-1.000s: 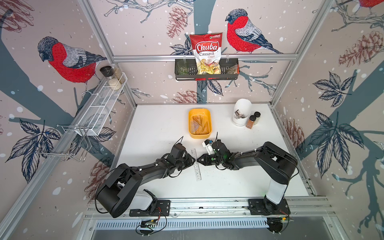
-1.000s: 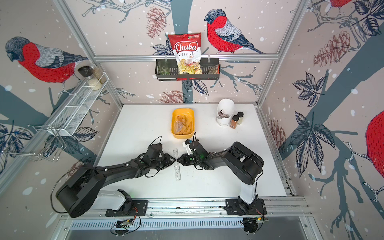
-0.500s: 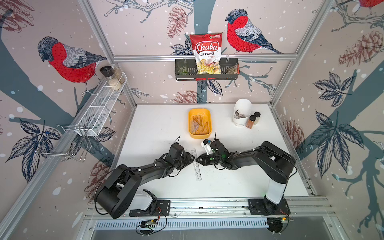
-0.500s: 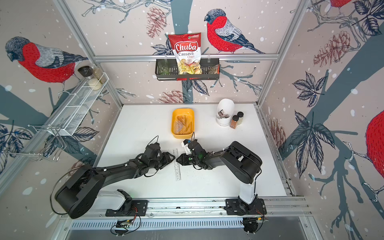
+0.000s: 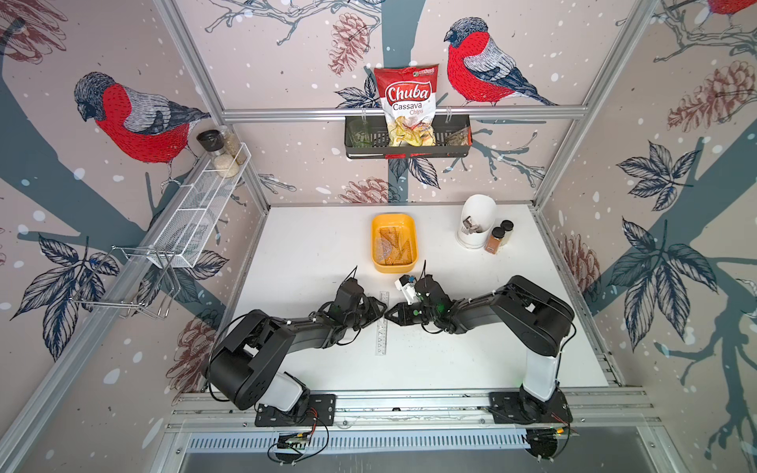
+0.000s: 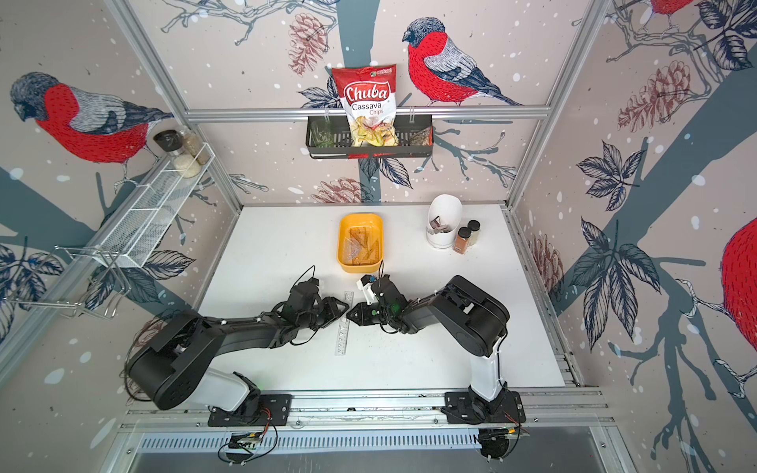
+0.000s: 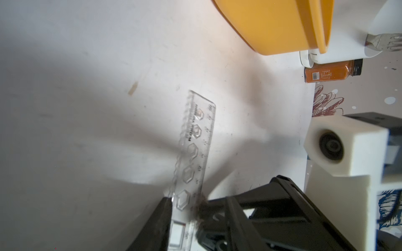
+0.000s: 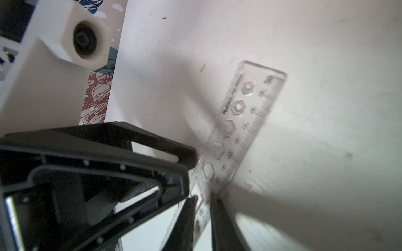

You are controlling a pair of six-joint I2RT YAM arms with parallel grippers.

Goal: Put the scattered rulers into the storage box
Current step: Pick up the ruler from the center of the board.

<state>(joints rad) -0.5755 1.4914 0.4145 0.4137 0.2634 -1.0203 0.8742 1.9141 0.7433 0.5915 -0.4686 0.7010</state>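
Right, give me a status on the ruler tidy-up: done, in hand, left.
Done: several see-through plastic rulers lie in the yellow-orange plastic storage box. In hand: the left end effector and right end effector meet at the middle of one clear stencil ruler on the white table; a firm hold is not clear. Left: lift it into the box. No other loose ruler shows.

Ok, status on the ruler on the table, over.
Left pincer and right pincer both at the ruler, mid-length, grip unclear. Ruler on the table, short of the yellow box. Nothing lying between them.
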